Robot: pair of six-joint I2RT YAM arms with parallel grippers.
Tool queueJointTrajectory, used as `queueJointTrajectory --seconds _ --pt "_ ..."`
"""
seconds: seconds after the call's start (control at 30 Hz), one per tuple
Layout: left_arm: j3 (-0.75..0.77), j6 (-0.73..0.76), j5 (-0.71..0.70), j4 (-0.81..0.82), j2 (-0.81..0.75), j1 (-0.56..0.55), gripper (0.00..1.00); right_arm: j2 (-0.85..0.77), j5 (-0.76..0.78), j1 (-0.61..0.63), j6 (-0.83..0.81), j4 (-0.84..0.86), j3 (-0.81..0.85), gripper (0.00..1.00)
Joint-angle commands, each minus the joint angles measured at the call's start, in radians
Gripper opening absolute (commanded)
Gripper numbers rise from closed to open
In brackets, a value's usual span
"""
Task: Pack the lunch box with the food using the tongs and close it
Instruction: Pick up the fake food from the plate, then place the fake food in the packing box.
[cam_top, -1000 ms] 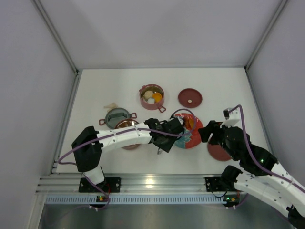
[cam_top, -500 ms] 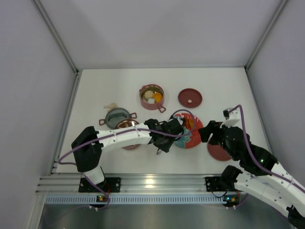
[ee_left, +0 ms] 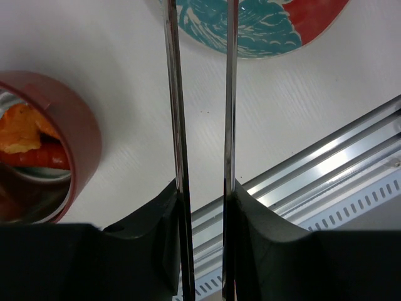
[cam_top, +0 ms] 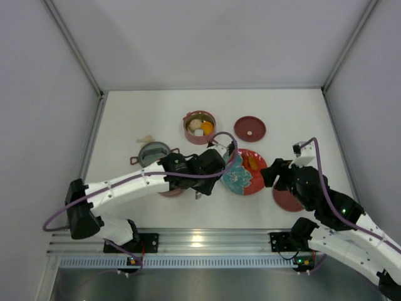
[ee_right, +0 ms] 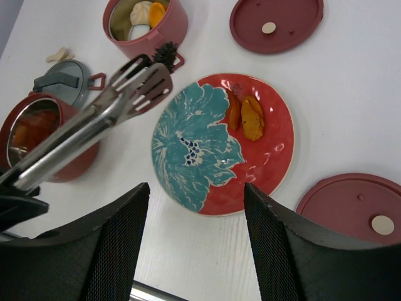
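Two orange food pieces (ee_right: 245, 116) lie on the red plate (ee_right: 276, 169) just ahead of the right hand (ee_right: 197, 248), which is spread wide and holds nothing. The left hand (ee_left: 202, 210), half closed, grips the tongs (ee_left: 177, 94), their tips reaching ahead past the plate's rim. A filled pink pot (ee_left: 78, 135) sits beside it.

tongs (ee_left: 177, 125): bare polished metal, mirror-smooth. pot (ee_left: 84, 138): matt dusty-pink outside, shiny steel inside. plate (ee_right: 269, 169): glossy glaze, slightly rippled. lid (ee_right: 294, 19): matt, plastic-looking. desk (ee_left: 113, 63): matt white, faint grain.
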Motion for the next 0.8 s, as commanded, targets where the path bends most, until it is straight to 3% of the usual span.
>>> queueJointTrajectory --seconds 0.0,0.4,0.77 --pt "0.0 -0.044 -0.06 -0.103 -0.138 0.002 0.17 0.008 0.009 0.015 -0.006 0.01 0.01 0.62" --pt "-0.155 -0.235 -0.14 -0.451 -0.589 0.002 0.19 0.061 -0.013 0.015 -0.014 0.07 -0.009 0.61" --pt "-0.254 -0.31 -0.126 -0.591 -0.704 0.003 0.22 0.091 -0.03 0.016 -0.014 0.105 -0.015 0.61"
